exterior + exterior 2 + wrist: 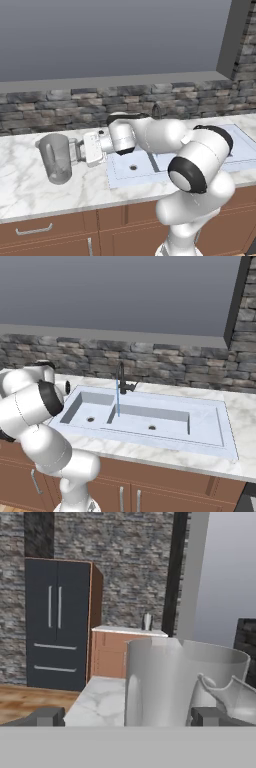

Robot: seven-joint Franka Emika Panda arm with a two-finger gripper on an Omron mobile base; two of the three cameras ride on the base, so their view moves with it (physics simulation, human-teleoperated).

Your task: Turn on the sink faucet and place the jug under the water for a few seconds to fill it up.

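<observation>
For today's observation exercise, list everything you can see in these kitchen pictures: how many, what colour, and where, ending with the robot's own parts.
Jug: one, see-through grey, upright on the counter left of the sink.
Sink: one, pale blue-white, two basins, set in the counter.
Faucet: one, near-black, behind the sink, blue water running into the right basin.
Counter: one, white marble, above brown cabinets.
Wall: grey stone, behind the counter.
Fridge: one, dark, across the room.
Arm: one, white with dark joints, reaching left over the sink.
Gripper: one, open, fingers pointing at the jug's near wall.
</observation>
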